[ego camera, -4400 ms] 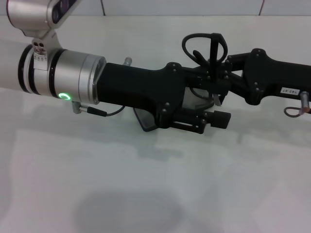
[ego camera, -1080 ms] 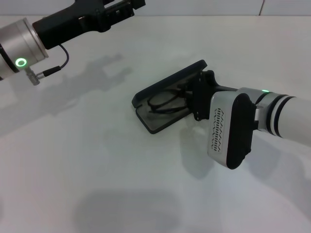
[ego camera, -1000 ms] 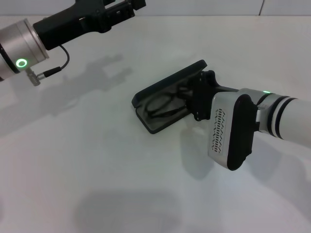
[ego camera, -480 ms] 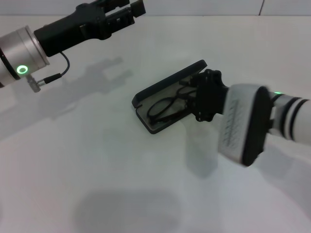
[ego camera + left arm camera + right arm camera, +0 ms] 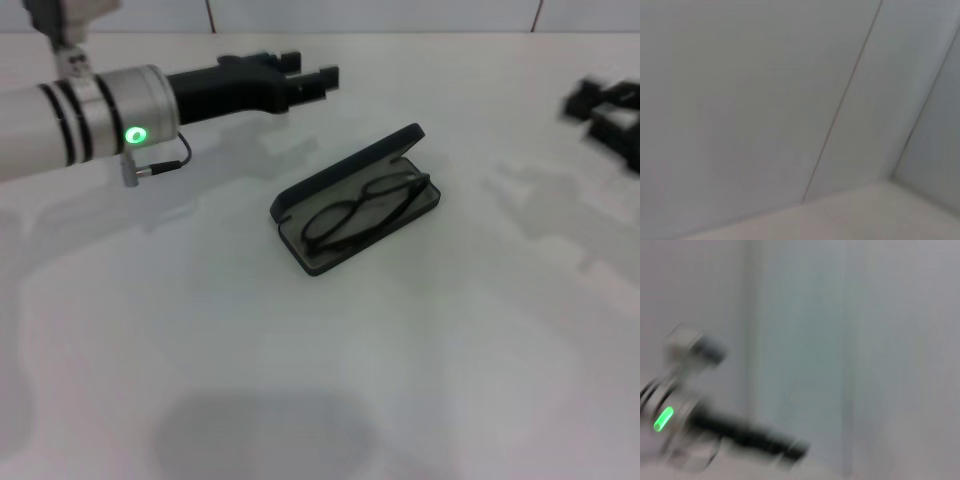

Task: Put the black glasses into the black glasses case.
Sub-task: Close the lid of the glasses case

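The left gripper (image 5: 308, 72) hovers above the far left part of the counter (image 5: 300, 380), its two fingers set apart with nothing between them; it is clear of the case and touches nothing. Behind it the black forearm runs back to a silver wrist collar with a green light, and the rest of the arm is cut off at the left edge. The right gripper (image 5: 605, 115) is blurred and cut off at the far right edge; whether its fingers are spread or closed cannot be determined. The case (image 5: 352, 200) lies open near the centre of the counter, toward the far edge, with its lid raised on the far side. The glasses (image 5: 358, 212) lie inside the lower tray on the grey lining; the temple arms are hard to make out. The left wrist view shows pale wall panels and a strip of the counter. The right wrist view is heavily blurred and shows the left arm as a dark streak with a green light.
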